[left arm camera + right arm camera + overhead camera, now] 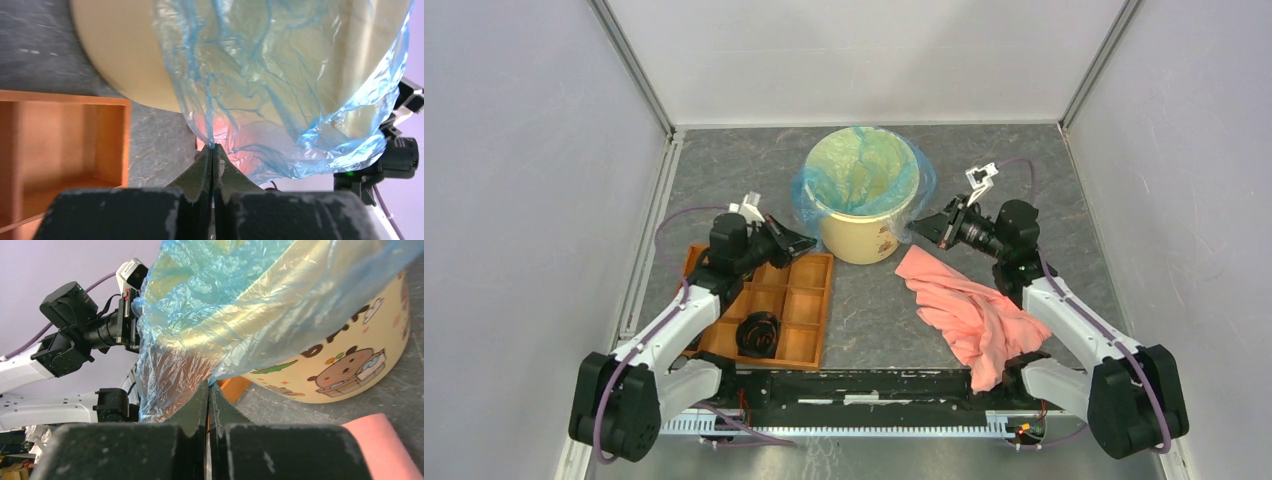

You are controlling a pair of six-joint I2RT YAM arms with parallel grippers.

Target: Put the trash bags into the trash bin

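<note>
The tan-yellow trash bin point(864, 238) stands upright at the table's middle back. The light-blue trash bag point(860, 168) lines its inside and hangs over its rim. My left gripper point(806, 243) is at the bin's left side, shut on the bag's hanging edge point(212, 142). My right gripper point(916, 231) is at the bin's right side, shut on the bag's edge point(212, 382) there. The bin also shows in the left wrist view point(125, 60) and, with its cartoon print, in the right wrist view point(345, 365).
A brown wooden compartment tray point(809, 330) lies left of the bin, under my left arm, with a black round object point(757, 335) in it. A salmon-pink cloth point(969, 305) lies crumpled right of the bin, under my right arm. White walls enclose the table.
</note>
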